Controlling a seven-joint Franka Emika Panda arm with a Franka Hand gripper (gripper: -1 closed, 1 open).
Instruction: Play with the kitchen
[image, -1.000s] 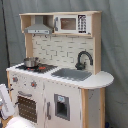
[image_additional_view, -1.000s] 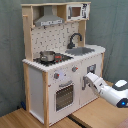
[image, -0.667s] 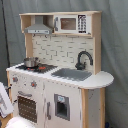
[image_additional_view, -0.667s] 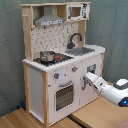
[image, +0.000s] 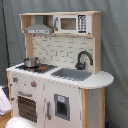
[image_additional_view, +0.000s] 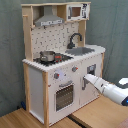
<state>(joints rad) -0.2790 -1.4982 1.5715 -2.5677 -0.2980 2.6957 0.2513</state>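
Note:
The kitchen (image: 60, 95) is a tall white toy unit with a light wood frame, seen in both exterior views. It has a black faucet (image: 83, 59), a grey sink (image: 72, 74), a range hood (image: 38, 29) and a windowed oven door (image_additional_view: 65, 96). A small metal pot (image_additional_view: 47, 55) sits on the stove. In the second exterior view my white arm (image_additional_view: 111, 90) reaches in from the right. My gripper (image_additional_view: 85, 79) is in front of the kitchen, well short of the dark handle next to the oven door. It does not touch the handle.
A toy microwave (image: 74, 23) sits in the upper shelf beside the hood. A wooden table (image_additional_view: 95, 117) carries the kitchen, and a grey curtain (image_additional_view: 112, 30) hangs behind. White parts (image: 3, 102) of the arm show at the first exterior view's lower left edge.
My arm has drawn slightly back from the kitchen's front in the second exterior view. The kitchen and the pot have not moved.

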